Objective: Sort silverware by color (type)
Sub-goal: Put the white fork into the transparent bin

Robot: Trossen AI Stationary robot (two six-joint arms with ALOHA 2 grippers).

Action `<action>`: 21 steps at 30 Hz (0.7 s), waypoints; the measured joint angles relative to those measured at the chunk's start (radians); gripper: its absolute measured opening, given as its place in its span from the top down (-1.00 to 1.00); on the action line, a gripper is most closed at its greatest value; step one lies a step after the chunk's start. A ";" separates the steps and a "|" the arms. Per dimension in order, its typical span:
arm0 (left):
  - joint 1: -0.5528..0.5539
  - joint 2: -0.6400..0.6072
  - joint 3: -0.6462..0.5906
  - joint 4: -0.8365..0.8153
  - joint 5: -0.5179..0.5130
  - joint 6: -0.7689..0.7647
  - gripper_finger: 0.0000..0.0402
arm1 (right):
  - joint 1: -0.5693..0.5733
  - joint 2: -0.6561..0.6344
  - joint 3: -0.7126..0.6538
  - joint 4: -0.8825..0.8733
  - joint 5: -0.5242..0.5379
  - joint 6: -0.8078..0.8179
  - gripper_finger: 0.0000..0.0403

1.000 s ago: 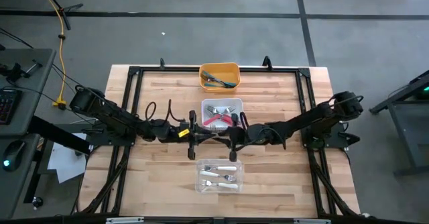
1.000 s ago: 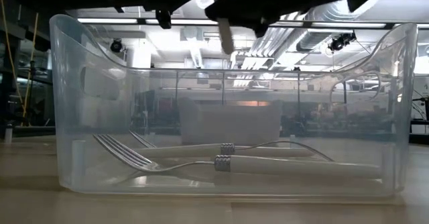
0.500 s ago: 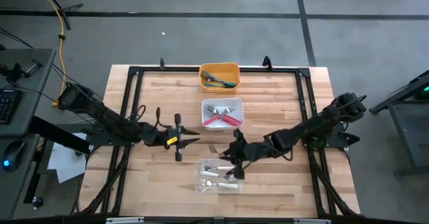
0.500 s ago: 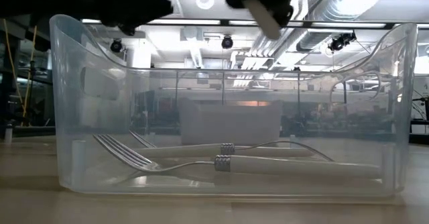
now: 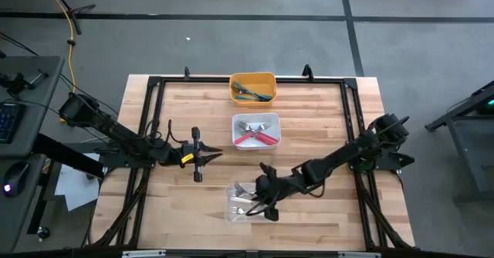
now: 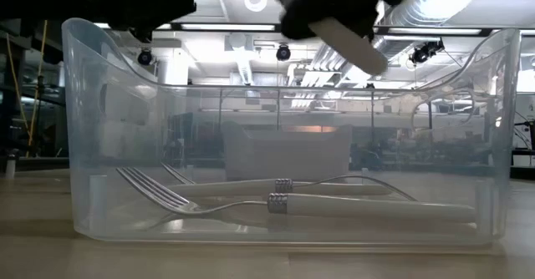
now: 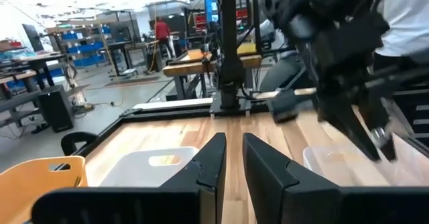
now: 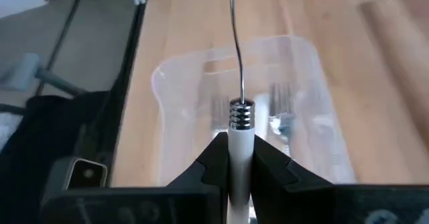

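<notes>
My right gripper (image 5: pixel 262 198) hovers over the clear bin (image 5: pixel 248 204) near the table's near edge, shut on a white-handled fork (image 8: pixel 240 117). The fork's handle (image 6: pixel 351 45) slants above the bin's rim in the low view. Several white-handled forks (image 6: pixel 276 202) lie flat on the clear bin's floor. Pink-red forks (image 5: pixel 255 138) lie in the white bin (image 5: pixel 256 120), teal ones (image 5: pixel 253 94) in the orange bin (image 5: pixel 253 79). My left gripper (image 5: pixel 197 159) waits left of the middle, open by a narrow gap (image 7: pixel 231 158), holding nothing. My right gripper pinches the fork's white handle (image 8: pixel 240 135) between its two fingers, just behind the ribbed metal collar (image 8: pixel 241 113). The fork runs along the fingers, its metal head (image 8: pixel 234 23) pointing away from the wrist. It is lifted clear, above the clear bin.
The three bins stand in a row down the table's middle: orange far, white middle, clear near. A black frame (image 5: pixel 147 119) runs along the table's edges. Bare wood lies to the left and right of the bins.
The two grippers were close together at the table's middle. My right gripper has carried the white-handled fork toward the near edge, over the clear bin, and come down lower. My left gripper has drawn back toward the table's left edge, empty.
</notes>
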 joint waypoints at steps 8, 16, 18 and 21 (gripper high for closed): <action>-0.004 -0.012 -0.001 -0.029 0.011 -0.003 0.82 | -0.003 0.062 0.012 -0.023 -0.106 0.125 0.85; -0.004 -0.011 0.000 -0.037 0.011 -0.006 0.83 | -0.014 0.096 0.012 -0.046 -0.121 0.134 0.85; -0.004 -0.011 0.000 -0.038 0.011 -0.006 0.83 | -0.020 0.109 0.011 -0.050 -0.124 0.133 0.85; -0.004 -0.011 0.000 -0.038 0.011 -0.006 0.83 | -0.030 0.125 0.011 -0.050 -0.153 0.137 0.85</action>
